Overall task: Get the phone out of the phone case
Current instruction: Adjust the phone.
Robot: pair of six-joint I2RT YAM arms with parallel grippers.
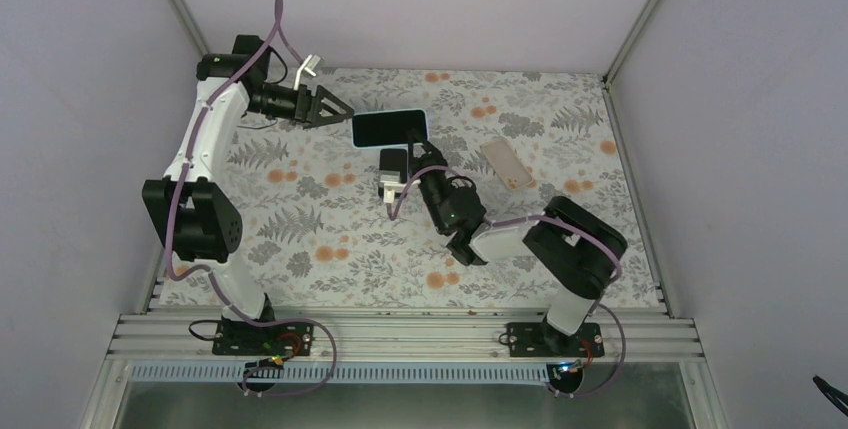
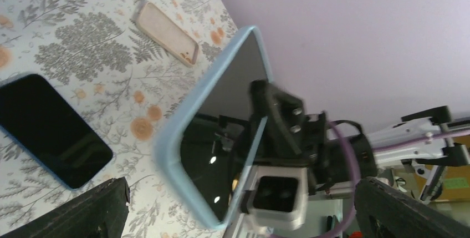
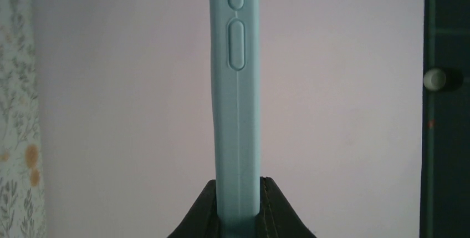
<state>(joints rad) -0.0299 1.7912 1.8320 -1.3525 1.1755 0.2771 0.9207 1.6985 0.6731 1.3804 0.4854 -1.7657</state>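
A dark phone (image 2: 52, 130) with a deeper blue rim lies flat, screen up, on the floral-patterned table (image 2: 83, 44).

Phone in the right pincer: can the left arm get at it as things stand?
Probably yes. The left pincer stands open, aimed at the free end of the phone, with nothing between them. The right pincer grips only the opposite end, so that side looks free.
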